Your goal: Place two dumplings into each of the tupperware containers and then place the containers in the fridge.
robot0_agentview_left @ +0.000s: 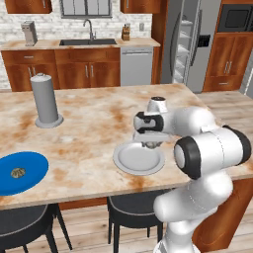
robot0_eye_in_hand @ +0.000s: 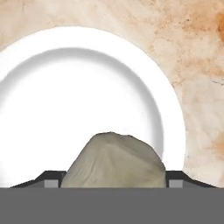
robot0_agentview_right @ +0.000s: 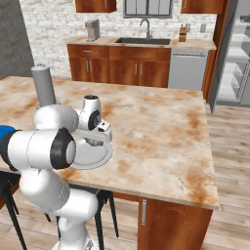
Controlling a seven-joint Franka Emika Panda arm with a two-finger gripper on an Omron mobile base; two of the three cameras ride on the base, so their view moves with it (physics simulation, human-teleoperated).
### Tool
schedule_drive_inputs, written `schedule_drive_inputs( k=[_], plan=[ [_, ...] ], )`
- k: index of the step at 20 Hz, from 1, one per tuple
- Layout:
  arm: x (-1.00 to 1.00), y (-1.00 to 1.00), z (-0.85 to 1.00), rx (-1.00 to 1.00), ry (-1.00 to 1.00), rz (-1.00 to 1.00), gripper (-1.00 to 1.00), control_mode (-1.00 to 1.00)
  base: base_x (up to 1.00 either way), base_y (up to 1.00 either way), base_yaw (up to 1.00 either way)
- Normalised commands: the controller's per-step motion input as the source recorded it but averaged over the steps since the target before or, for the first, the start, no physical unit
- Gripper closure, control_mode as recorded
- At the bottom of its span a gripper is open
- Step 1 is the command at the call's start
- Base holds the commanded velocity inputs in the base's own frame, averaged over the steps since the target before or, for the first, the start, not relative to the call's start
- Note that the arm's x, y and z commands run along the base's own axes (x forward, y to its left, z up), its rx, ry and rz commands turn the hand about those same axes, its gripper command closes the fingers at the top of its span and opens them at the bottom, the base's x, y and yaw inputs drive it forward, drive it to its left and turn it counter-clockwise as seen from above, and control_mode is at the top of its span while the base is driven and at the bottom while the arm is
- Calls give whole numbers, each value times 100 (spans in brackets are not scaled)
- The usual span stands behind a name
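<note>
My gripper (robot0_eye_in_hand: 113, 186) is clamped on a dumpling (robot0_eye_in_hand: 114, 161), held over the light-grey plate (robot0_agentview_left: 139, 159) on the island counter (robot0_agentview_left: 99, 128). One more dumpling (robot0_agentview_left: 18, 172) sits on the blue plate (robot0_agentview_left: 20, 170). Risk: round, lumpy ball between flat tips could squirt out on a fast swing; I see no containers, so drop target unclear

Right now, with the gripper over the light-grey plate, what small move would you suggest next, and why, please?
Probably lift straight up: the dumpling sits between the fingertips of the gripper, above the light-grey plate, which is no container.
</note>
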Motion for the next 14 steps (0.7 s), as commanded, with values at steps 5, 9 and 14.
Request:
schedule_drive_inputs(
  k=[5, 9, 14],
  plan=[
    [-100, 0, 94, 0, 0, 5, 100, -100, 0, 0, 0],
    [-98, -29, 74, 0, 1, 1, 100, -100, 0, 0, 0],
    [-87, -35, 66, 0, 2, 0, 100, -100, 0, 0, 0]
  ],
)
